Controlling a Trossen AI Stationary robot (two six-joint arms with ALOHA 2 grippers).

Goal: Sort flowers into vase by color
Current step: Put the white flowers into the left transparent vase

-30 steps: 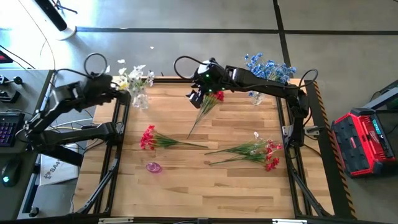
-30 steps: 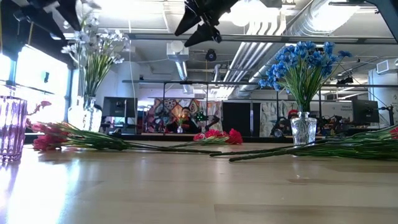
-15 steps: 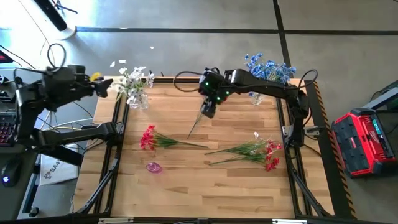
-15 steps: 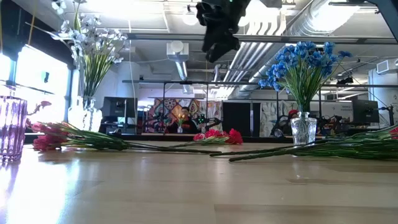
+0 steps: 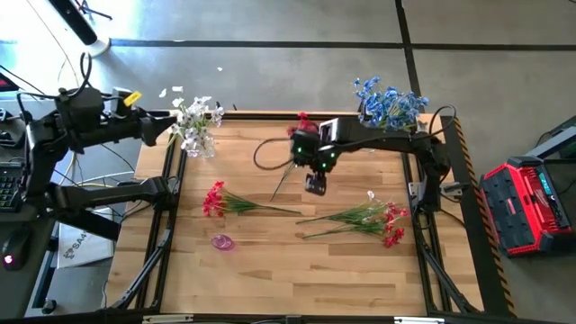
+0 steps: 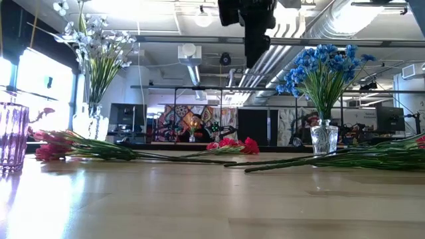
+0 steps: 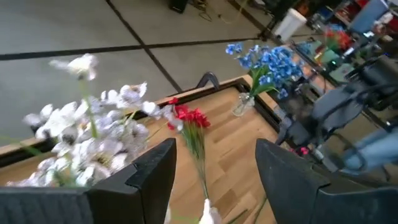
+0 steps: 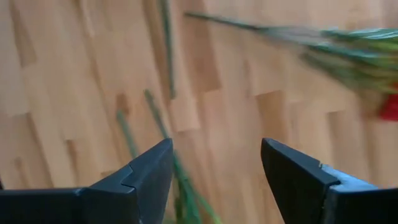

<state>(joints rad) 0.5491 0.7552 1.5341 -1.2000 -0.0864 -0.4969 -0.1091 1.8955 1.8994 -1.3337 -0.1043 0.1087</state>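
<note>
My right gripper [image 5: 315, 185] hangs open above the middle of the table, fingers pointing down; in its wrist view [image 8: 214, 155] green stems [image 8: 166, 56] lie on the wood below. It shows high in the low view [image 6: 256, 58]. Red sprigs lie flat on the table: one [image 5: 282, 183] just left of the gripper, one [image 5: 216, 199] at the left, a bunch [image 5: 364, 219] at the right. White flowers [image 5: 193, 121] and blue flowers [image 5: 389, 103] stand in clear vases. My left gripper [image 5: 162, 129] waits open beside the white flowers [image 7: 93, 134], off the table's left far corner.
A small purple vase [image 5: 222, 241] stands near the left near part of the table, seen also in the low view [image 6: 10, 136]. A black cable loop [image 5: 266, 155] hangs from the right arm over the table. Bare wood lies along the near edge.
My right gripper has moved from the far edge toward the table's middle, turning its fingers downward. My left gripper has risen beside the white flowers and left the low view. The flowers on the table have stayed put.
</note>
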